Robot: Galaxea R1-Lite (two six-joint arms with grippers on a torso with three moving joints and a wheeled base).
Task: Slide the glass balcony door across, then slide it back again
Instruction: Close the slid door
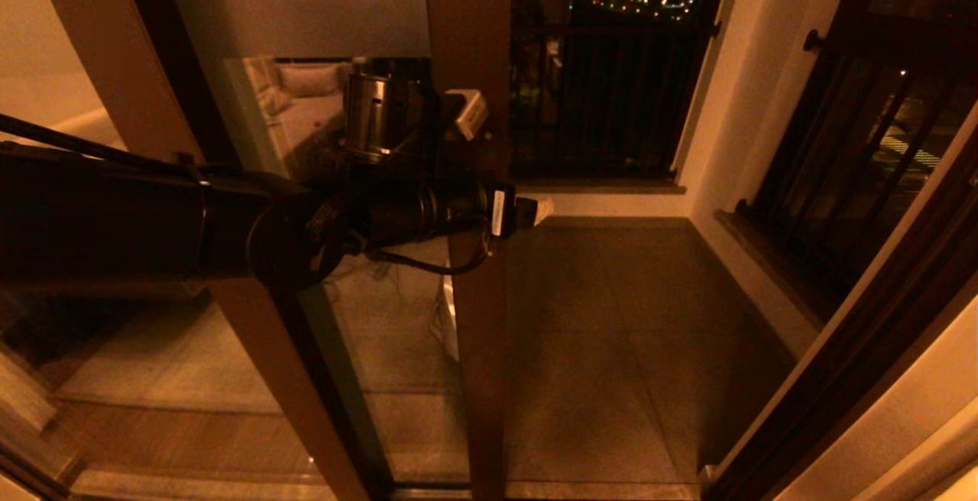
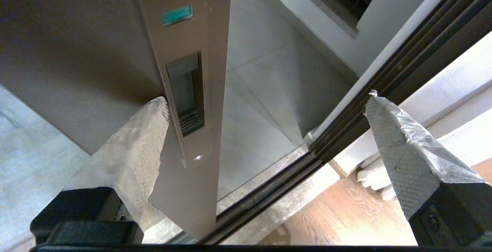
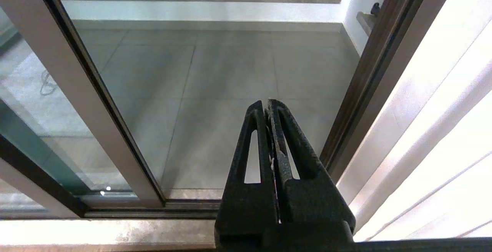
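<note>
**Left gripper spread wide at the door's edge stile**

Your left arm reaches across the head view from the left, and the left gripper (image 1: 535,211) sits right at the vertical frame member of the glass balcony door (image 1: 344,180). In the left wrist view you can see that gripper (image 2: 265,106) wide open, released, holding nothing. One taped finger (image 2: 130,156) is pressed up against the brown stile just beside the recessed pull handle (image 2: 186,92); the other finger (image 2: 399,148) stands well apart, out over the dark floor track (image 2: 292,175). A small green sticker (image 2: 177,14) sits on the stile above the handle recess.

The door itself stands to the left of the opening, its frosted band (image 1: 321,16) across the top of the pane, and the glass mirrors a bed and your robot's own hardware. To the right of the stile the tiled balcony floor (image 1: 611,318) lies open to you, with the dark railing (image 1: 603,81) beyond it and city lights above.

Your right gripper (image 3: 269,108) hangs low near the sill, fingers pressed together, gripping nothing, pointing out over the balcony tiles between the door's frame (image 3: 84,102) and the right-hand jamb (image 3: 365,79).
</note>
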